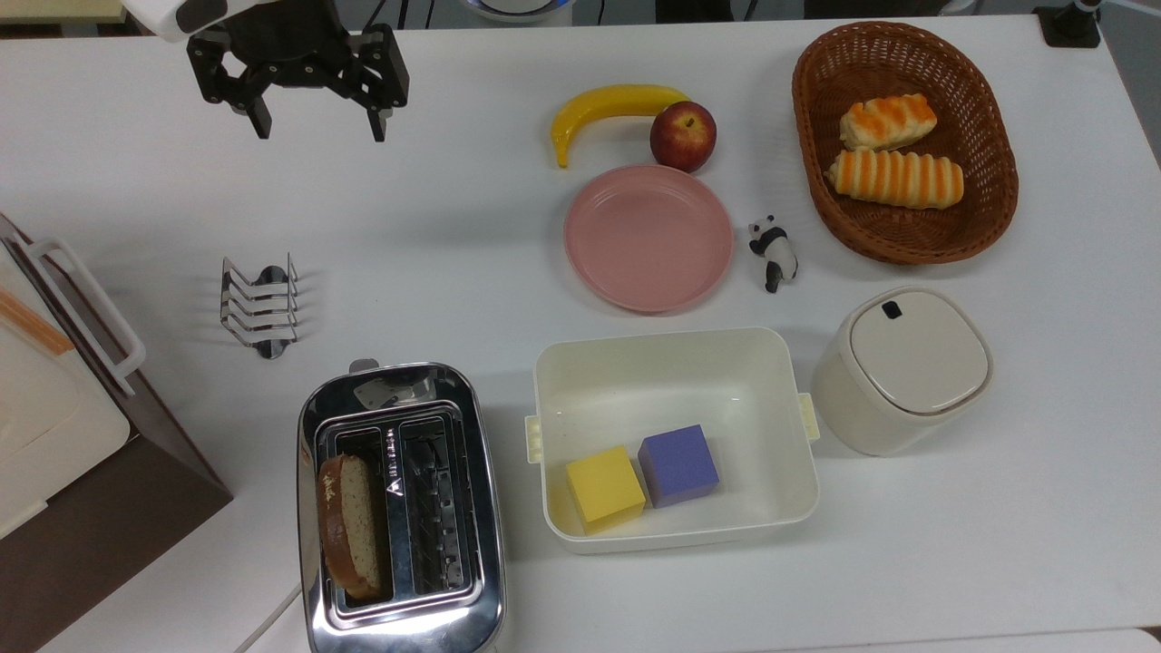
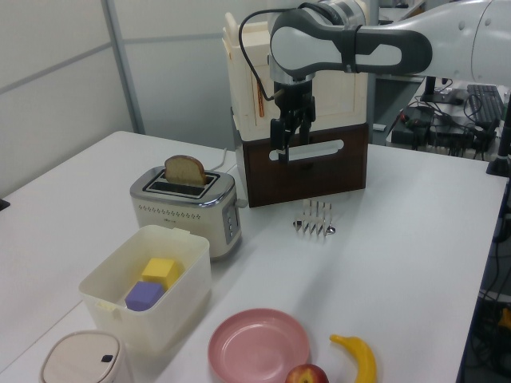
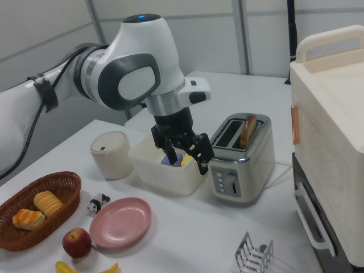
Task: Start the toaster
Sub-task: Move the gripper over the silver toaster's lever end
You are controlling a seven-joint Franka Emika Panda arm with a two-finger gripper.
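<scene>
Toaster with a bread slice at the desk's near edge in the top view, lever untouched; my claw hangs spread, empty, well apart by the far edge, so I'd judge next is reaching its lever end.

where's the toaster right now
The toaster stands at the bottom of the top view, left of centre, with a bread slice in one slot, between the cream bin and the bread box.
</scene>
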